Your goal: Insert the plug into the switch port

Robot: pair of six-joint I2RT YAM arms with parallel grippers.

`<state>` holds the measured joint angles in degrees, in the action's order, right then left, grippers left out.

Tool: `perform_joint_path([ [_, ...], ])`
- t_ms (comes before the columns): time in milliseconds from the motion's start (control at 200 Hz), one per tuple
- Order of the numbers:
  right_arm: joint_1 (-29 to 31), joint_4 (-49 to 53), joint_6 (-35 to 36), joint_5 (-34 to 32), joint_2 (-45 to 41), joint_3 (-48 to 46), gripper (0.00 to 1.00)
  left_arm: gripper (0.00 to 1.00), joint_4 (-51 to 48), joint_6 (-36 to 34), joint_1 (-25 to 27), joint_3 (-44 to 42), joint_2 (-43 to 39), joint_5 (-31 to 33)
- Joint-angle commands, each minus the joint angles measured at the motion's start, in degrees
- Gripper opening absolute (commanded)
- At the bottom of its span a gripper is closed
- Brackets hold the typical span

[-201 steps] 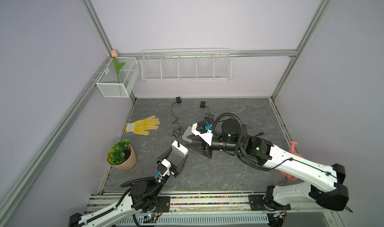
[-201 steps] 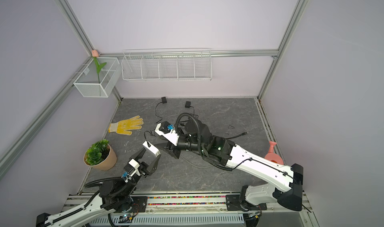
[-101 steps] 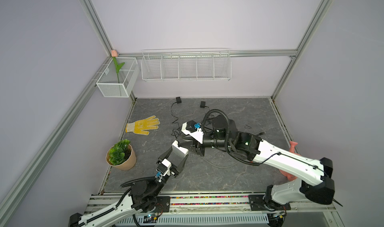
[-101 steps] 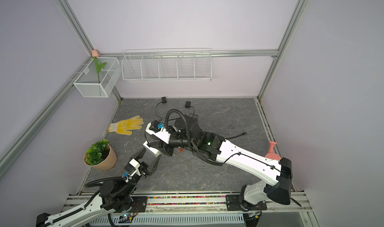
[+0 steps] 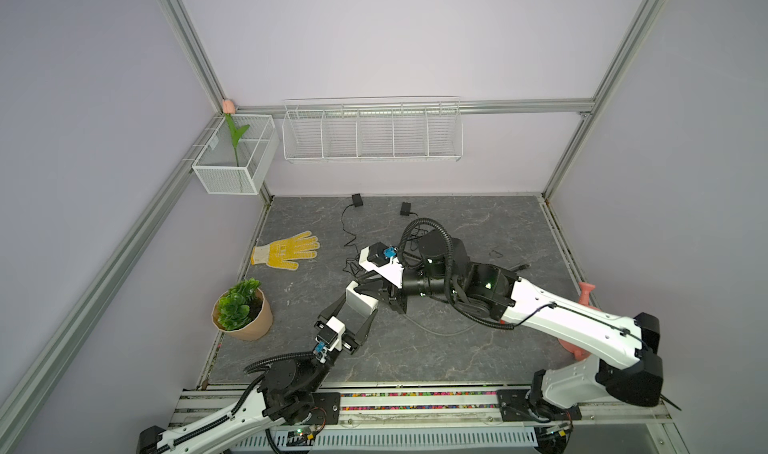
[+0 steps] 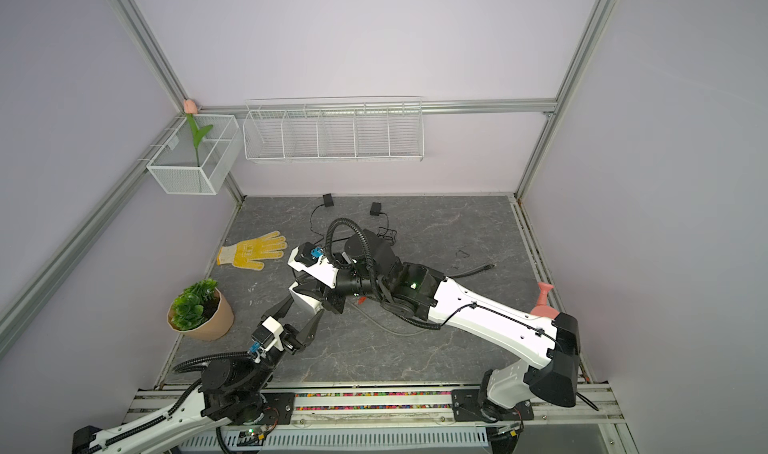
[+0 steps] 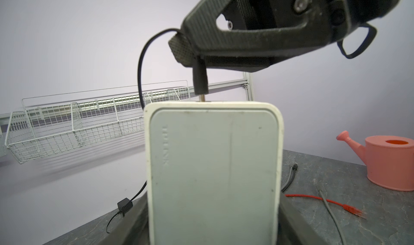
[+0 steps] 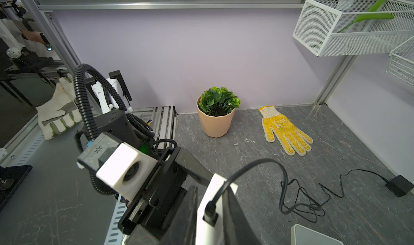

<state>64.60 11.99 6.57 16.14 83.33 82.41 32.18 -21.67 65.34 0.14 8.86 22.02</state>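
My left gripper [image 5: 360, 306] is shut on the white switch [image 7: 212, 165] and holds it upright off the table; the same switch [image 6: 305, 300] shows in both top views. My right gripper [image 7: 187, 52] reaches across from the right and is shut on the black plug [image 7: 200, 78]. The plug's metal tip meets the switch's top edge, and how deep it sits cannot be told. In the right wrist view the plug [image 8: 210, 210] lies between the fingers [image 8: 235, 217] against the switch's narrow white edge [image 8: 215, 185], its cable [image 8: 257, 163] arcing away.
A potted plant [image 5: 243, 310] and a yellow glove [image 5: 286, 250] lie to the left. Black adapters [image 5: 356, 200] with tangled cables sit at the back, a pink watering can [image 7: 389, 161] at the right, a red lead [image 7: 324, 202] on the table. Another pale box [image 8: 313, 235] lies nearby.
The right arm has swung left and closed in on the plug, which was already at the switch held by the left gripper. Its jaws have narrowed. The left arm has not moved.
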Motion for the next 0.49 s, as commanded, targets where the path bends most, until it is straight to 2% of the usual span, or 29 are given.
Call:
perform_joint_path([
  [0,0.0,-0.3,1.1,0.8,0.3,1.2,0.19,0.0,0.8,-0.1,0.3,-0.8,-0.9,0.7],
  [230,0.0,-1.9,0.7,-0.2,0.2,-0.5,0.14,0.0,-0.3,0.3,0.3,0.0,-1.0,0.6],
  [385,0.0,-3.6,0.5,-1.0,0.0,-2.2,0.07,0.0,-1.3,1.0,0.3,0.9,-1.3,-0.1],
  [490,0.0,-4.4,0.3,-1.7,0.1,-3.3,0.07,0.0,-2.4,1.4,0.3,2.0,-1.5,-0.2],
])
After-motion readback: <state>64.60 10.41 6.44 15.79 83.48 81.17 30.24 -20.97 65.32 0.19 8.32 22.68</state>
